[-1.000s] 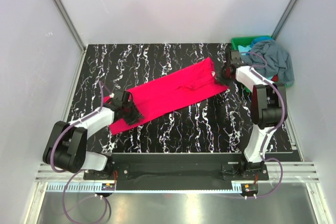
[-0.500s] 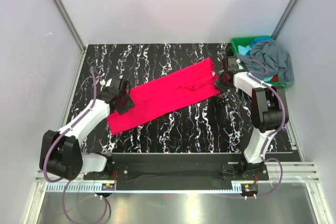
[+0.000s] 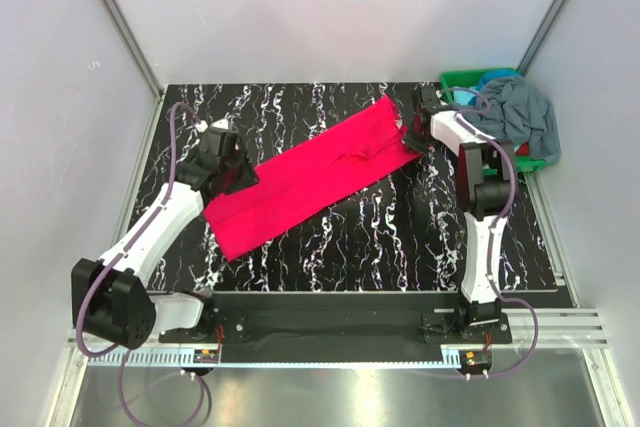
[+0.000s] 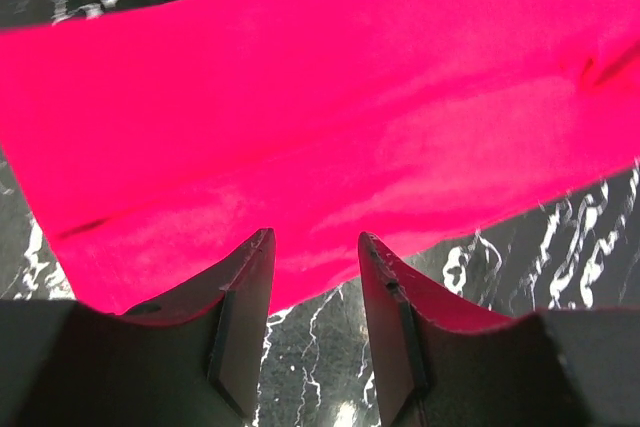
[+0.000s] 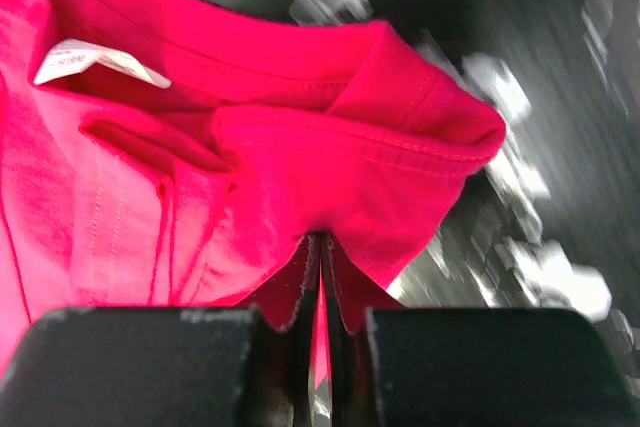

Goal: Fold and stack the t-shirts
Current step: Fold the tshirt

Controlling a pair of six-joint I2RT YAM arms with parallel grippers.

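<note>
The magenta t-shirt [image 3: 310, 172] lies folded into a long strip, slanting from near left to far right across the table. In the left wrist view it fills the upper part [image 4: 330, 97]. My left gripper [image 3: 238, 175] is open and empty just off the strip's left end; its fingertips [image 4: 262, 247] hover above the cloth edge. My right gripper [image 3: 411, 138] is shut on the collar end of the magenta t-shirt [image 5: 330, 167], beside a white label [image 5: 90, 59]. The slate grey-blue t-shirt [image 3: 522, 112] drapes over the bin, with the light teal-blue t-shirt [image 3: 466, 95] under it.
A green plastic bin [image 3: 462, 78] stands at the far right corner, holding the other shirts. The table is black marble-patterned [image 3: 380, 237]. White walls with metal posts enclose the back and both sides.
The right gripper has drawn the collar end toward the back, and the whole strip now slants more steeply. The left gripper has moved from the strip's near-left part toward the far left.
</note>
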